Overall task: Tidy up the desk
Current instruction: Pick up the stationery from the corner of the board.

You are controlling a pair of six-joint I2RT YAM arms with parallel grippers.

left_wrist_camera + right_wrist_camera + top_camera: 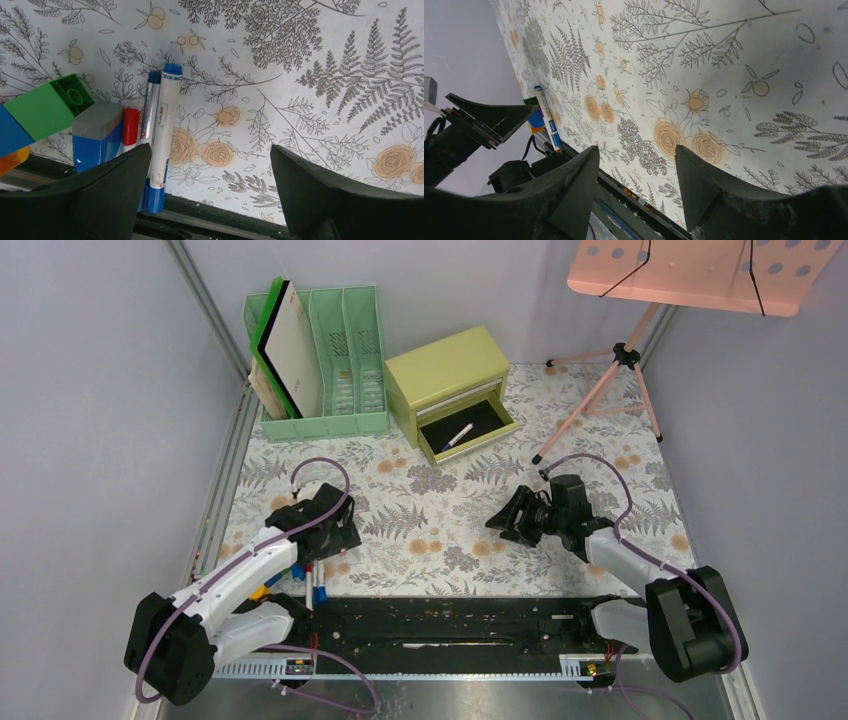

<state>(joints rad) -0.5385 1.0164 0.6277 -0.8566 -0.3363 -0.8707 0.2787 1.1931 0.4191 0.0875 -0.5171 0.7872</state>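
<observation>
Wide-spread black fingers of the left gripper hang just above the desk, gripping nothing. Blue-capped markers and toy blocks lie by the left finger at the near edge. Further along, the right gripper hovers low too, jaws apart and empty. The desk lies flat beneath both, seemingly wider across than deep.

Left arm and right arm reach forward and low, left fingers spread wide, right fingers parted.
</observation>
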